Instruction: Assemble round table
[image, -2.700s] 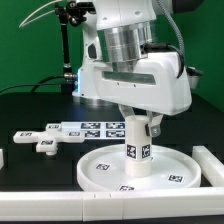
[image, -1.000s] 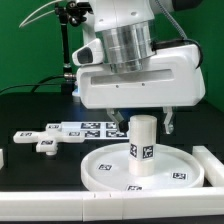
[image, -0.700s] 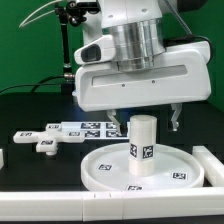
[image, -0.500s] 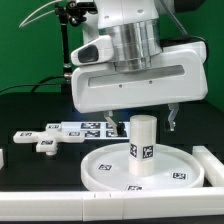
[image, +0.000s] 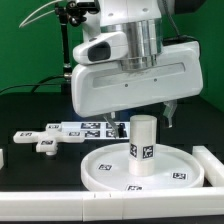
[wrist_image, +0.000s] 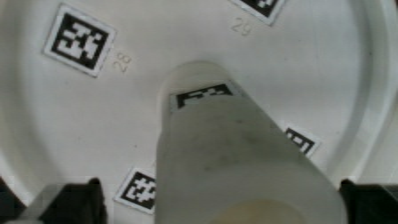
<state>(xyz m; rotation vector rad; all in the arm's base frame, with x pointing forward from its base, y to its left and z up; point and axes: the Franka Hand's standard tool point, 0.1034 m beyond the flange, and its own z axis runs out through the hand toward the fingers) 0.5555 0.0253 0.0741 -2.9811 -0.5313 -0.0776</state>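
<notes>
The white round disc (image: 100, 170) lies flat on the black table. The short thick cylinder leg (image: 142, 145) stands upright at its middle, tag facing front. My gripper (image: 141, 113) hangs just above the leg, open, with its fingers (image: 170, 112) apart on either side and touching nothing. In the wrist view I look down the leg (wrist_image: 222, 140) onto the disc (wrist_image: 98, 95), with the right dark fingertip close beside the leg and the left one well apart from it. The cross-shaped piece (image: 45, 142) lies on the table at the exterior view's left.
The marker board (image: 85, 128) lies behind the disc at the exterior view's left. White rail blocks run along the front (image: 60, 196) and the exterior view's right (image: 213, 162). A black stand (image: 66, 50) rises at the back.
My gripper let go of the leg, opened and stayed at the same height. The leg stays standing on the disc.
</notes>
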